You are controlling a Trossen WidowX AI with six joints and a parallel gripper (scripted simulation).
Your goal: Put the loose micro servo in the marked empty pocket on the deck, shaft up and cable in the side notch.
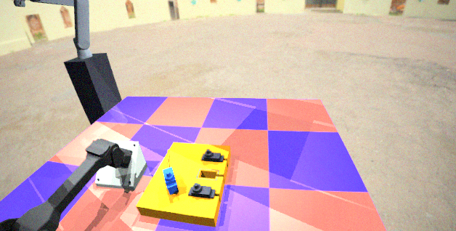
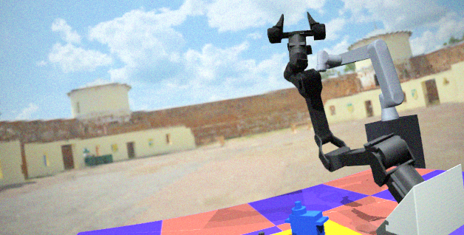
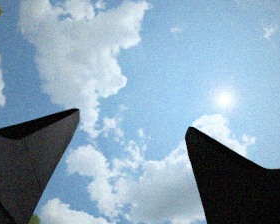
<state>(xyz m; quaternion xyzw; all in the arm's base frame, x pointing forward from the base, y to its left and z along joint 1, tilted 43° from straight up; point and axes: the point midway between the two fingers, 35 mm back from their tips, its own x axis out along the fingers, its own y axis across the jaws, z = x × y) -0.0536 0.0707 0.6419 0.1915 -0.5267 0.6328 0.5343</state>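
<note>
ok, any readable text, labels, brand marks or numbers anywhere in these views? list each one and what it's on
None readable in any view.
Yellow deck block, blue micro servo, two black seated servos: no markings visible.
Black parallel-jaw gripper, open and pointing at the sky: no brand mark visible.
White angled base housing: blank.
Coloured panels on the far cream wall: too blurred to read.

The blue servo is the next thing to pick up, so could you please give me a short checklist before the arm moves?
1. Gripper open and holding nothing: ok.
2. Gripper aimed at the servo: not ok, it points skyward.
3. Servo free on the yellow deck, left of the pocket: ok.
4. Pocket vacant, between two black servos: ok.
5. Cable position on the blue servo: cannot tell.
</note>
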